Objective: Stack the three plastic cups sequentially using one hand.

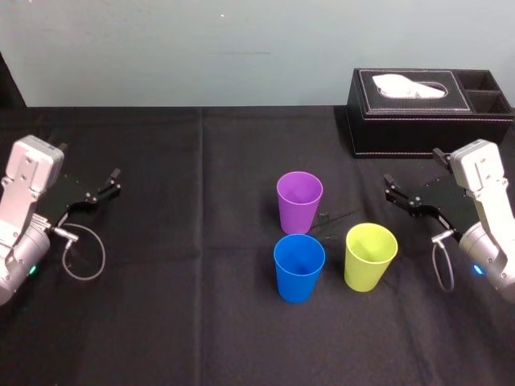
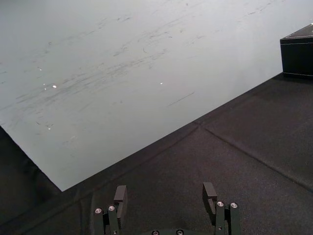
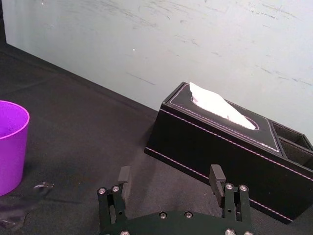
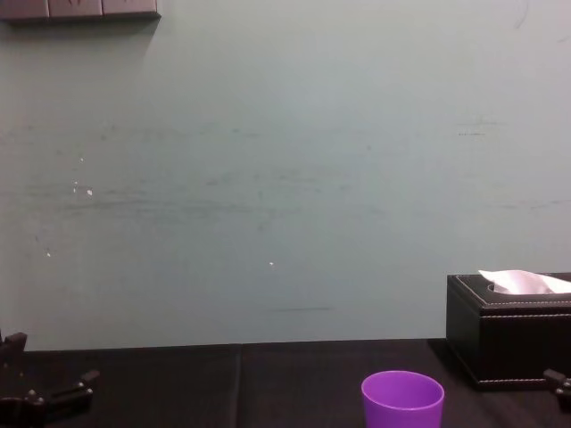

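Note:
Three plastic cups stand upright and apart near the table's middle: a purple cup (image 1: 299,200) at the back, a blue cup (image 1: 298,267) in front of it, a yellow-green cup (image 1: 370,256) to the right. The purple cup (image 3: 11,144) (image 4: 402,400) also shows in the right wrist and chest views. My right gripper (image 1: 392,190) hovers open to the right of the cups, fingers (image 3: 124,175) spread with nothing between them. Far to the left, my left gripper (image 1: 111,182) is parked, open and empty, its fingers (image 2: 120,194) wide apart.
A black leather tissue box (image 1: 426,109) with a white tissue stands at the back right, just behind my right arm. The black cloth table (image 1: 185,322) ends at a pale wall (image 1: 201,48) behind. Loose cable loops hang by each wrist.

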Robot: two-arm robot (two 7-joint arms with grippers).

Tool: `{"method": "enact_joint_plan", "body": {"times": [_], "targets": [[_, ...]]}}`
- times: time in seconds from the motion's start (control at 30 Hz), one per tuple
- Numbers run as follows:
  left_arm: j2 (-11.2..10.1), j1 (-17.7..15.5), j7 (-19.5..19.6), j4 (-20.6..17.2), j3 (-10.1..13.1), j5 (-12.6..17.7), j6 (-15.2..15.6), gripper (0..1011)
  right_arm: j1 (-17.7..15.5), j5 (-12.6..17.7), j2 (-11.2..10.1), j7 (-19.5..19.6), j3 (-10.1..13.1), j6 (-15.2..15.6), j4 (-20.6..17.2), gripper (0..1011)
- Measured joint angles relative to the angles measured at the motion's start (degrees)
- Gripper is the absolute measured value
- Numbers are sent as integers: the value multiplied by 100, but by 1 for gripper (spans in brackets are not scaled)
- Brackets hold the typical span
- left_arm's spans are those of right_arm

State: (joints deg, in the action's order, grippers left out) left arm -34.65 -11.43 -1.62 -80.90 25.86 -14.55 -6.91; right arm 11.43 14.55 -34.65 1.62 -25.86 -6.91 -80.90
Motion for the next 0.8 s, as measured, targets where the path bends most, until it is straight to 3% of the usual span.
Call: {"method": "enact_joint_plan", "body": {"times": [0.8], "targets": [[0,0,0,0,0,0,0,1012,0,0,0,0,0,0,0,1003]]}}
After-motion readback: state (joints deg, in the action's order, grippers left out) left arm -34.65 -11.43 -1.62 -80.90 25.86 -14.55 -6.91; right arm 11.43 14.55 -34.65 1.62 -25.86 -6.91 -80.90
